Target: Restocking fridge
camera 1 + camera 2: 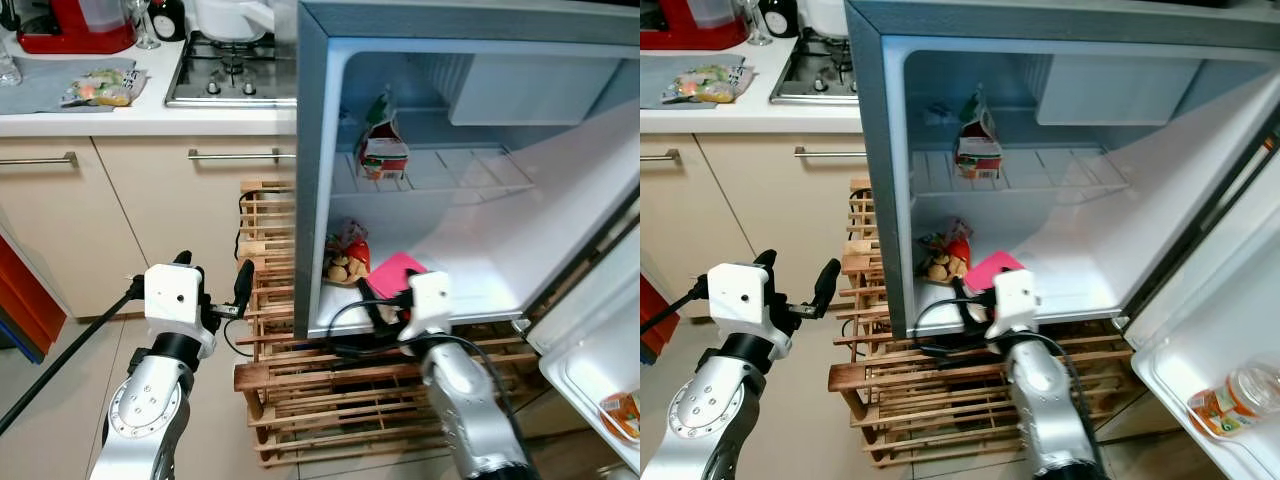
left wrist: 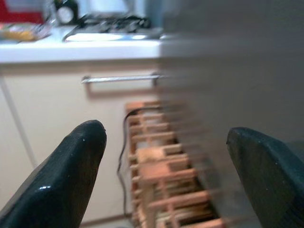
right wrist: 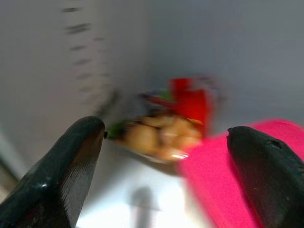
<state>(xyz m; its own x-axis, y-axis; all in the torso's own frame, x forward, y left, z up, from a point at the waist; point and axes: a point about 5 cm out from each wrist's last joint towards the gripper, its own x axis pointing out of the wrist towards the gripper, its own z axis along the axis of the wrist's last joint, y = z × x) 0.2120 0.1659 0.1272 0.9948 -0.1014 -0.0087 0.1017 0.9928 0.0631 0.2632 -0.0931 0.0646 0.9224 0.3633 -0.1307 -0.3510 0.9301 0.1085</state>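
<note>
The fridge (image 1: 318, 150) stands open on a wooden rack (image 1: 330, 385). On its floor a pink packet (image 1: 398, 272) lies beside a snack bag (image 1: 348, 258); a carton (image 1: 381, 145) stands on the shelf above. The right gripper (image 3: 164, 156), fingers spread and empty, sits at the fridge's front edge, the pink packet just ahead by one finger. The left gripper (image 2: 164, 156), fingers also spread, hovers outside by the cupboard (image 1: 215, 190).

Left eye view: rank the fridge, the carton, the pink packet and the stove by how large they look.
1. Fridge
2. Stove, partly cut off by the fridge
3. Pink packet and carton: look alike; the packet is nearer and partly hidden, so unranked.
</note>
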